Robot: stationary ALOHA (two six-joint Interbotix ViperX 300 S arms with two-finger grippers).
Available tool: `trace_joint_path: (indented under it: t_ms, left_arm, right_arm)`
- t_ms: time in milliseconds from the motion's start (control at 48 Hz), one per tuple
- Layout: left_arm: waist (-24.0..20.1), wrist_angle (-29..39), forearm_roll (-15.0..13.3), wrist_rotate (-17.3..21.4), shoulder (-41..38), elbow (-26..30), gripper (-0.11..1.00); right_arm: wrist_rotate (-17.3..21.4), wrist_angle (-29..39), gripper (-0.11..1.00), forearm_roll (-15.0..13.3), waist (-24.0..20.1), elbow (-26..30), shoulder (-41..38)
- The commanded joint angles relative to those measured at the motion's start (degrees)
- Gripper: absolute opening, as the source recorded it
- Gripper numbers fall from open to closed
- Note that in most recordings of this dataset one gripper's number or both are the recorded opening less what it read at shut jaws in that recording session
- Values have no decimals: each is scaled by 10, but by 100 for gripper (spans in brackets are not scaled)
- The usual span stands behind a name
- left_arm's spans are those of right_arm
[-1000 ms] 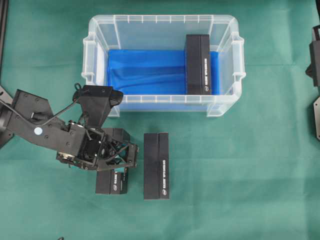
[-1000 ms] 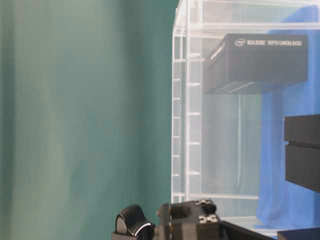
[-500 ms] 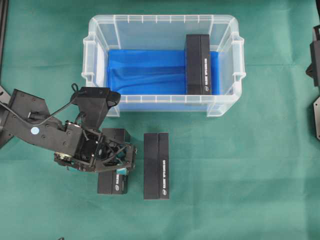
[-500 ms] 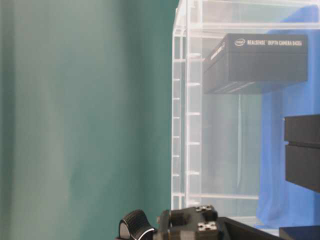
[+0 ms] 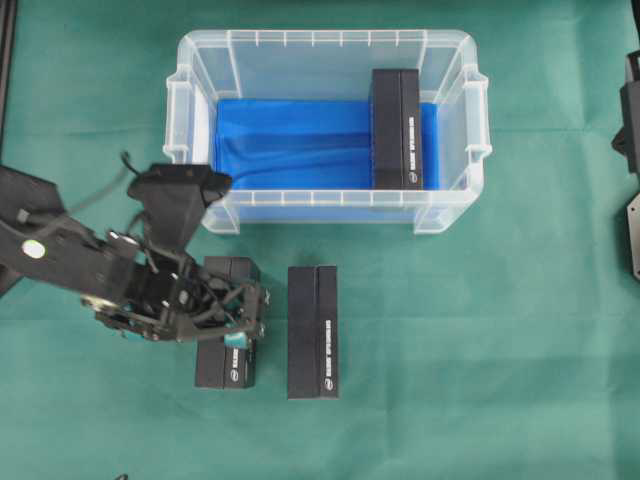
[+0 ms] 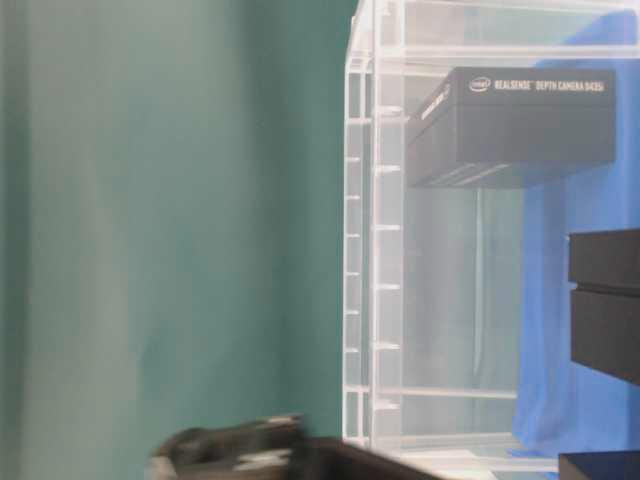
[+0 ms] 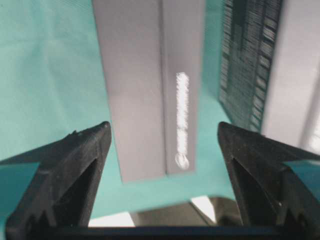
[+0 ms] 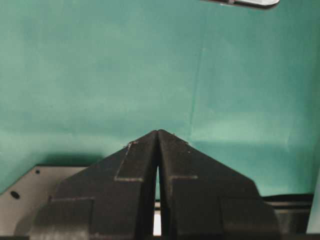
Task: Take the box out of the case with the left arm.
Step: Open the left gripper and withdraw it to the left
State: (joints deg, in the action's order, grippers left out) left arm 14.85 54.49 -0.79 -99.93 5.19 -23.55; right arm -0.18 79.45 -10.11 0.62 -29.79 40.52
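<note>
The clear case [image 5: 190, 110] with its blue lining holds one black box [image 5: 397, 130] standing at its right end; the table-level view shows that box [image 6: 510, 125] through the case wall [image 6: 375, 250]. In front of the case, another black box [image 5: 226, 362] lies on the green cloth. My left gripper [image 5: 244, 318] hovers over its near half, open. In the left wrist view this box [image 7: 145, 90] lies on the cloth below the wide-apart jaws of the left gripper [image 7: 162, 127], touching neither. My right gripper [image 8: 158, 132] is shut on nothing, over bare cloth.
A third black box [image 5: 313, 331] lies just right of the released one, and its labelled side [image 7: 250, 65] shows in the left wrist view. The right arm's base [image 5: 630, 150] sits at the right edge. The left arm [image 6: 240, 455] is a blur at the bottom of the table-level view.
The left gripper's jaws spread wide and let go of the black box on the cloth. The left arm has risen a little.
</note>
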Motion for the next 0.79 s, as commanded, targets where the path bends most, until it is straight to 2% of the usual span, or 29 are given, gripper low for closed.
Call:
trace_joint_path:
  t_ms: [0, 312, 500, 771]
  left_arm:
    - [-4, 23, 4, 1, 34, 27, 97]
    - [-24, 128, 8, 2, 91, 100, 97]
    - [-31, 142, 17, 18, 87, 132, 97]
    - [-31, 156, 17, 25, 88, 131, 97]
  right_arm:
    - [0, -2, 0, -1, 0, 7, -1]
    - [0, -3, 0, -2, 0, 7, -2]
    - [1, -3, 0, -1, 0, 7, -2]
    - [2, -3, 0, -1, 0, 7, -2]
